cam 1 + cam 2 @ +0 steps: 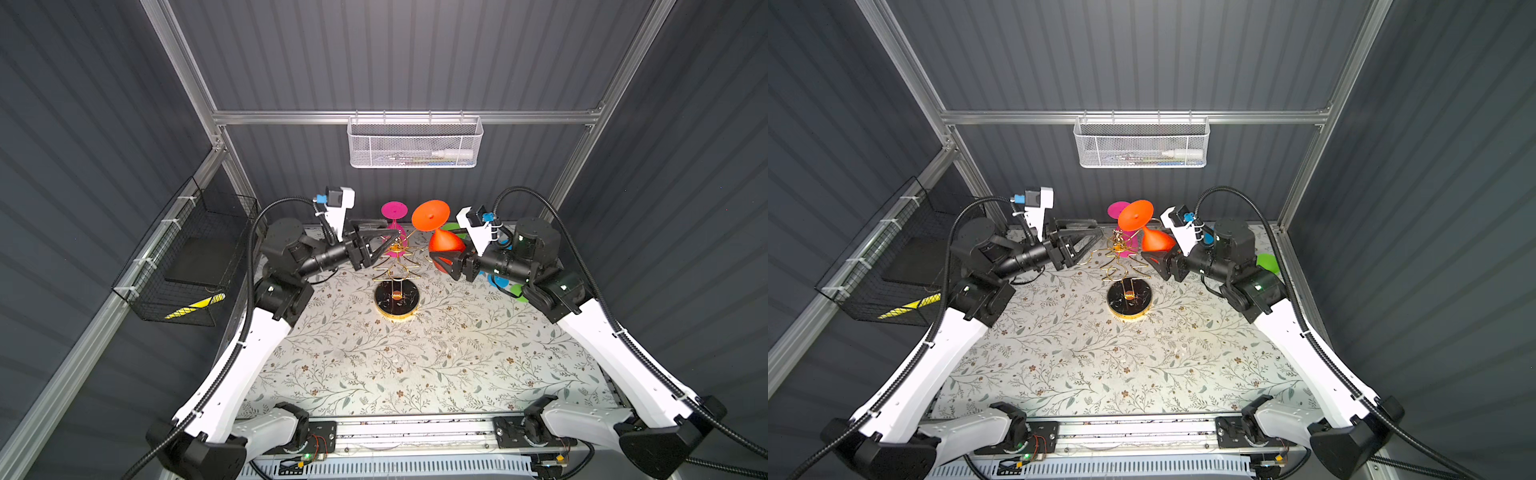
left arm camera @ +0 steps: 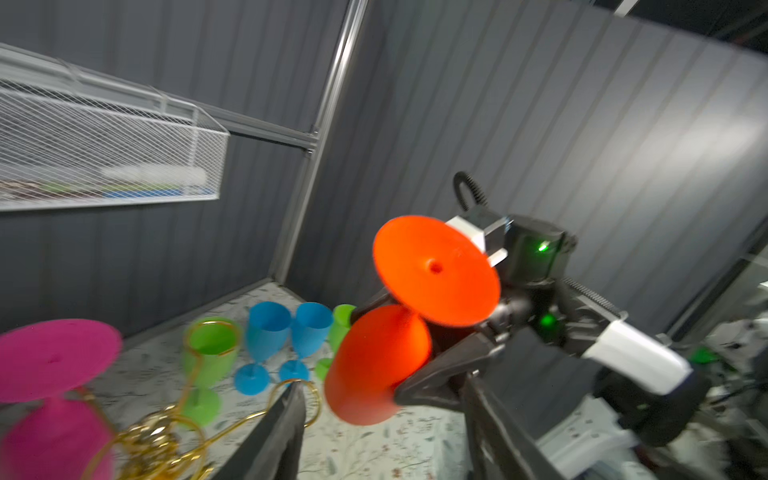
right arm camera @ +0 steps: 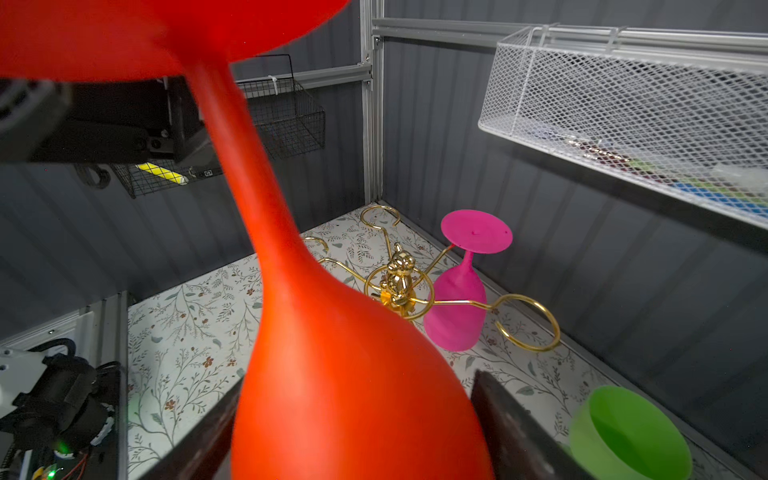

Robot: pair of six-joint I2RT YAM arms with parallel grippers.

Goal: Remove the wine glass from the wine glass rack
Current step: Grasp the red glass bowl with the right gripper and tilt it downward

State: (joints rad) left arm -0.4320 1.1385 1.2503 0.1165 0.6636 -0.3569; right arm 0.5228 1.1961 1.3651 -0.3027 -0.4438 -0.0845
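Orange wine glass sat clamped by its bowl in the right gripper jaws; left gripper jaws stood apart, empty.

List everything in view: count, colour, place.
Rack: one, gold wire on a black base, table's centre back.
Pink glass: one, hanging upside down on the rack.
Orange glass: one, foot up, in the right gripper.
Blue glasses: two, upright, table's back right.
Green glasses: two seen, beside the blue ones.
White basket: one, mesh, back rail.
Black basket: one, wire, left wall.
Table: one, floral cover.
Left gripper: open, at the rack's top.
Right gripper: shut on the orange glass.
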